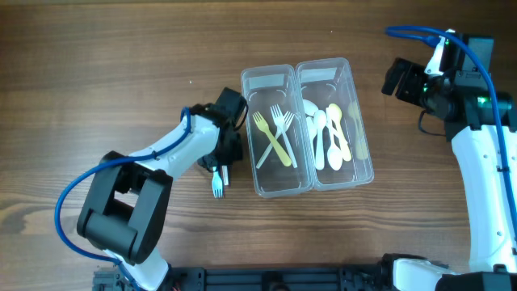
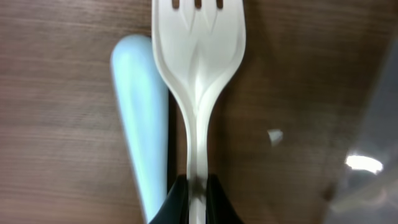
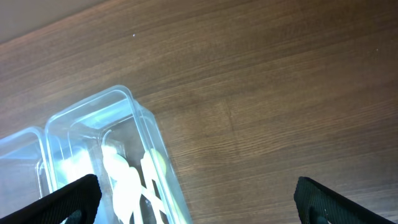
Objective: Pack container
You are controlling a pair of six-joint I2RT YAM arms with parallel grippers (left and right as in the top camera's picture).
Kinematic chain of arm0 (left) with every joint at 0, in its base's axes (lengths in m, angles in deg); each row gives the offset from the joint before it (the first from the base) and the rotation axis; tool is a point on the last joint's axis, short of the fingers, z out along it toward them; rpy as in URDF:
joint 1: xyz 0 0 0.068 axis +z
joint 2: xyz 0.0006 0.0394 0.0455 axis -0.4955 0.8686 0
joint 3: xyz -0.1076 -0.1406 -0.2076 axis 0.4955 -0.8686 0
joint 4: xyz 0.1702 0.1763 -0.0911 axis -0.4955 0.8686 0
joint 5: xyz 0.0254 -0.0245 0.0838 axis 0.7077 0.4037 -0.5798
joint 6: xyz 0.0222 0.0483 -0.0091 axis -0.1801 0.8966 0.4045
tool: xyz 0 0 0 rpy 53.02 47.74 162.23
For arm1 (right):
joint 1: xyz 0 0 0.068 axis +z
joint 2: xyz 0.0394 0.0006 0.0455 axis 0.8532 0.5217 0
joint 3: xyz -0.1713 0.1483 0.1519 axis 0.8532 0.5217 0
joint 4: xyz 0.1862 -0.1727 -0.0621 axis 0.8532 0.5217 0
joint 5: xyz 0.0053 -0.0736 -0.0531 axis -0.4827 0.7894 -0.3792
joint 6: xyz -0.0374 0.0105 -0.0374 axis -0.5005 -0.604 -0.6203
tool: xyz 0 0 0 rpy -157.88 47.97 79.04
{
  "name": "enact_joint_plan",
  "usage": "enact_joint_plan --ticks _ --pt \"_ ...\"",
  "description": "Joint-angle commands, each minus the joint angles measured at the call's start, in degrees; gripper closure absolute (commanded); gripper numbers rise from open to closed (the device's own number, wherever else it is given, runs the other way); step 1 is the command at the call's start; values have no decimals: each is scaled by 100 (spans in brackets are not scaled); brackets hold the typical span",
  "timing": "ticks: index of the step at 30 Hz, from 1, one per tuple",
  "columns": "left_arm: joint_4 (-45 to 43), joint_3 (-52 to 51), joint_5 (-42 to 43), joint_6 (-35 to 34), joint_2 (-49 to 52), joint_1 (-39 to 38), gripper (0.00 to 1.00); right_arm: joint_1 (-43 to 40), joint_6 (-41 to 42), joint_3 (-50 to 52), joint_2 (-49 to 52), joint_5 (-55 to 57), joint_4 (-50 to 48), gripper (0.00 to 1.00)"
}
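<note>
Our left jaws are clamped on the handle of a white fork (image 2: 198, 56), tines pointing away, with a pale blue handle (image 2: 140, 118) just beside it on the wooden tabletop (image 1: 97, 81). Our right jaws stand wide apart, holding nothing. The container (image 1: 271, 81) sits mid-tabletop between the arms, with forks (image 1: 275, 137) in the tub nearer our left arm and spoons (image 1: 327, 137) in the other.

Robotics lab bench: wood-grain table (image 1: 97, 65), cabled left arm (image 1: 166, 149) and right arm (image 1: 485, 186).
</note>
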Motion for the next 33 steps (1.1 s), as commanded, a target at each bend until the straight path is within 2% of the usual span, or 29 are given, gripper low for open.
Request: enact_joint_plan --ticks 1,3,5,7,9,15,17,19,20,23,25,28,30,33 --pt "627 1344 68 254 -479 -33 96 -24 92 -96 0 -2 -31 0" --pt "1027 2256 68 251 -717 -173 96 -24 92 -96 0 -2 -31 0" --pt "955 2597 66 251 -887 -396 96 -24 92 -96 0 -2 -31 0" --pt "737 2625 -4 216 -968 -745 96 -24 92 -96 0 -2 -31 0" --pt "669 2540 -308 -236 -835 -1019 96 -24 90 -96 0 -2 -31 0" --pt "289 2396 -275 -876 345 -1419 91 -24 94 -94 0 -2 -31 0" --pt "273 2398 -190 -874 535 -1414 82 -24 90 -96 0 -2 -31 0" --pt "275 2428 -192 -859 463 -1375 55 -24 90 -96 0 -2 -31 0" --pt "321 2487 -192 -844 369 -1331 48 -24 92 -96 0 -2 -31 0" --pt "588 2688 -195 -796 -42 -1110 38 -24 90 -94 0 -2 -31 0" --pt "748 2710 -195 -350 -378 -927 38 -24 94 -96 0 -2 -31 0" --pt "1471 2710 -334 411 -684 -531 41 -24 90 -94 0 -2 -31 0" --pt "1832 2629 -501 632 -647 -304 46 -24 92 -94 0 -2 -31 0" --pt "1812 2116 -496 693 -485 -33 50 -24 90 -96 0 -2 -31 0"
